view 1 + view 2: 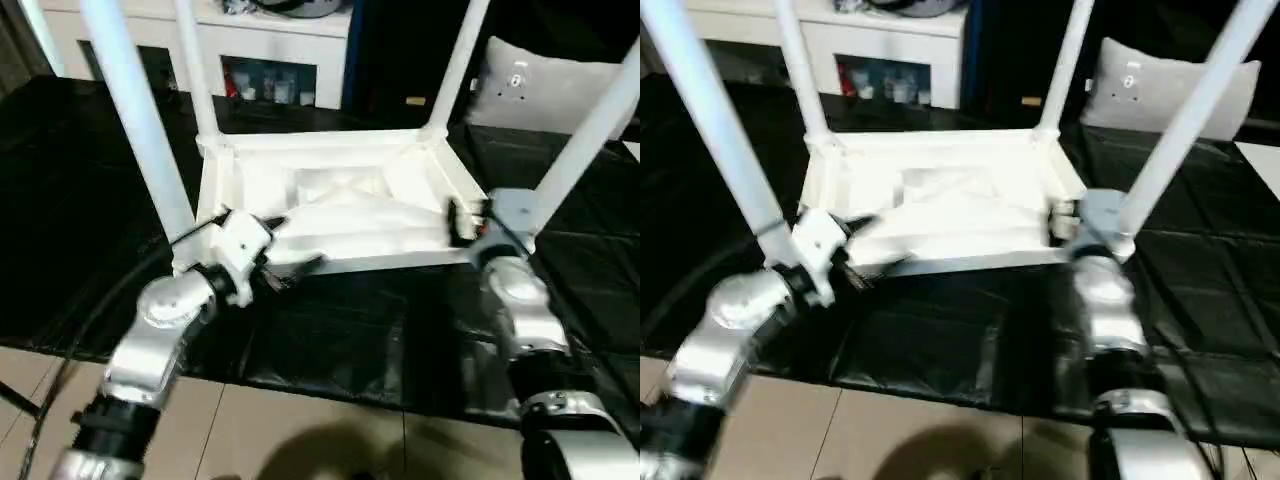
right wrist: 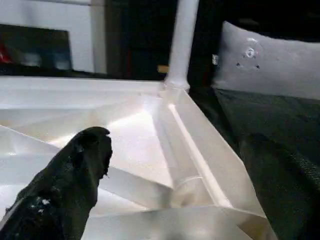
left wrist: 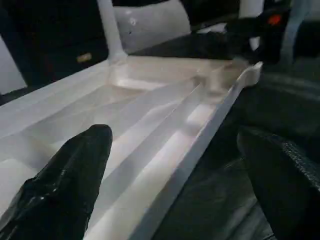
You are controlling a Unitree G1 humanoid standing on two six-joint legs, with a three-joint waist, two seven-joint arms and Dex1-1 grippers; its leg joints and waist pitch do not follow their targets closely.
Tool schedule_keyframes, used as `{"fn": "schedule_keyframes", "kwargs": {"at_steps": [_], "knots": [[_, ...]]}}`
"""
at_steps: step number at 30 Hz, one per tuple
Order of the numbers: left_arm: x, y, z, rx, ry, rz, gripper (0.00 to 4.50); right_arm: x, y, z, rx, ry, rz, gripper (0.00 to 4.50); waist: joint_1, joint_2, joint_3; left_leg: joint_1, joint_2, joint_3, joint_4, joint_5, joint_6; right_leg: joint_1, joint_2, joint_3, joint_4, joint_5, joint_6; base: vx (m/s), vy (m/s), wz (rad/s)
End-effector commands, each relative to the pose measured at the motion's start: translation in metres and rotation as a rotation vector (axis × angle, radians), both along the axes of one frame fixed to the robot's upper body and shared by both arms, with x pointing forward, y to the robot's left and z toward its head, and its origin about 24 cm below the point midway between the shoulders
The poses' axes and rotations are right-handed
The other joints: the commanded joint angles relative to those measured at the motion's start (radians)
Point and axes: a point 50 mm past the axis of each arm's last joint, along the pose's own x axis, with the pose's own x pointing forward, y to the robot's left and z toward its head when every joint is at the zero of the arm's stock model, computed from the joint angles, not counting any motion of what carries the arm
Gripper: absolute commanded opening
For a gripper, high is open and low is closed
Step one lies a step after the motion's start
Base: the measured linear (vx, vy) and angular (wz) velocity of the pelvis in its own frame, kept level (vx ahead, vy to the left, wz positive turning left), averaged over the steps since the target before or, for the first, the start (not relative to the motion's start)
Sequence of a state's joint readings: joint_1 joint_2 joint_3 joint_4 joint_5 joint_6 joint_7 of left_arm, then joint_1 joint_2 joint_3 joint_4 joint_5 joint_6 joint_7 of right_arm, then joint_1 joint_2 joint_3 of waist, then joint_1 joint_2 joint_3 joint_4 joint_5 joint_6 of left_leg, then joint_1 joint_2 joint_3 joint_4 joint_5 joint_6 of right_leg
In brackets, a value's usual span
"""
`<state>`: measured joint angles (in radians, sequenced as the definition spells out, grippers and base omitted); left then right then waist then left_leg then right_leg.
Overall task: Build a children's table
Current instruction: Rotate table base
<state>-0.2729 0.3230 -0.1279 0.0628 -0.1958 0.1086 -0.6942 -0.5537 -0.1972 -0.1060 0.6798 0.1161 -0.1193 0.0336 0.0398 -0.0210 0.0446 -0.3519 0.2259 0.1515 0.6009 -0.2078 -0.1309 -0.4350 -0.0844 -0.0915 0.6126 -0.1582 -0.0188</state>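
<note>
The children's table lies upside down on a black mat, its ribbed white tabletop [image 1: 400, 258] facing up. All four white tube legs stand in the corner sockets: near left [image 1: 140, 120], far left [image 1: 197, 70], far right [image 1: 455, 65] and near right [image 1: 590, 120]. My left gripper [image 1: 288, 248] is open at the near-left corner. It straddles the near rim [image 3: 200, 145], with one finger [image 3: 75, 170] inside the tabletop and one outside. My right gripper [image 1: 462, 222] is open at the near-right corner, one finger [image 2: 80, 170] inside the side rim [image 2: 200, 160] and one outside.
The black mat [image 1: 330, 330] covers the floor under the table. Tan floor tiles [image 1: 300, 430] lie nearest me. A white cabinet with glass doors [image 1: 270, 50] stands behind, and a grey cushion [image 1: 540, 85] lies at the back right.
</note>
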Motion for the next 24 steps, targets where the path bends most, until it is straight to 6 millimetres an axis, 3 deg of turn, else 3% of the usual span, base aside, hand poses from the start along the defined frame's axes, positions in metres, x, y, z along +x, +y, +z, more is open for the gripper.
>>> {"fn": "schedule_keyframes", "kwargs": {"at_steps": [1, 5, 7, 9, 13, 17, 19, 24], "knots": [[-0.007, 0.005, -0.003, -0.035, 0.034, 0.008, 4.42, -0.002, 0.006, 0.004, 0.017, -0.014, 0.055, 4.50, -0.003, 0.003, -0.059, -0.013, -0.016, 0.027, -0.069, -0.210, 0.038, 0.068, -0.026, 0.038, -0.076, -0.313, -0.111, 0.000, 0.000, 0.00], [-0.022, 0.020, -0.010, -0.106, 0.064, 0.079, 4.42, -0.014, 0.027, 0.008, 0.101, -0.031, 0.284, 4.50, -0.012, 0.006, -0.056, -0.019, -0.010, 0.022, -0.075, -0.225, 0.054, 0.072, -0.024, 0.039, -0.080, -0.310, -0.097, 0.000, 0.000, 0.00], [-0.037, 0.035, -0.017, -0.142, 0.082, 0.151, 4.42, -0.026, 0.035, 0.007, 0.086, -0.026, 0.384, 4.50, -0.013, 0.005, -0.055, -0.020, -0.006, 0.022, -0.076, -0.219, 0.057, 0.072, -0.024, 0.040, -0.079, -0.290, -0.108, 0.000, 0.000, 0.00], [-0.045, 0.043, -0.020, -0.151, 0.092, 0.182, 4.42, -0.031, 0.038, 0.005, 0.106, -0.017, 0.416, 4.50, -0.013, 0.003, -0.051, -0.013, -0.009, 0.025, -0.077, -0.242, 0.058, 0.064, -0.019, 0.040, -0.086, -0.333, -0.107, 0.000, 0.000, 0.00], [-0.065, 0.062, -0.028, -0.168, 0.123, 0.250, 4.42, -0.042, 0.043, -0.002, 0.128, 0.010, 0.450, 4.50, -0.010, 0.003, -0.041, -0.010, -0.009, 0.022, -0.082, -0.302, 0.048, 0.055, -0.021, 0.040, -0.099, -0.459, -0.061, 0.000, 0.000, 0.00], [-0.079, 0.090, -0.032, -0.172, 0.133, 0.343, 4.42, -0.049, 0.042, -0.015, 0.037, 0.093, 0.431, 4.50, -0.012, 0.002, -0.037, -0.008, -0.014, 0.019, -0.083, -0.333, 0.037, 0.049, -0.016, 0.037, -0.112, -0.519, -0.023, 0.000, 0.000, 0.00], [-0.083, 0.100, -0.033, -0.168, 0.136, 0.374, 4.42, -0.051, 0.039, -0.020, 0.023, 0.149, 0.416, 4.50, -0.013, 0.002, -0.036, -0.003, -0.014, 0.017, -0.083, -0.349, 0.035, 0.046, -0.014, 0.036, -0.113, -0.530, -0.013, 0.000, 0.000, 0.00], [-0.086, 0.123, -0.030, -0.153, 0.130, 0.444, 4.42, -0.053, 0.030, -0.029, -0.003, 0.246, 0.369, 4.50, -0.014, 0.002, -0.039, -0.004, -0.015, 0.016, -0.084, -0.350, 0.033, 0.046, -0.016, 0.036, -0.116, -0.535, 0.002, 0.000, 0.000, 0.00]]}}
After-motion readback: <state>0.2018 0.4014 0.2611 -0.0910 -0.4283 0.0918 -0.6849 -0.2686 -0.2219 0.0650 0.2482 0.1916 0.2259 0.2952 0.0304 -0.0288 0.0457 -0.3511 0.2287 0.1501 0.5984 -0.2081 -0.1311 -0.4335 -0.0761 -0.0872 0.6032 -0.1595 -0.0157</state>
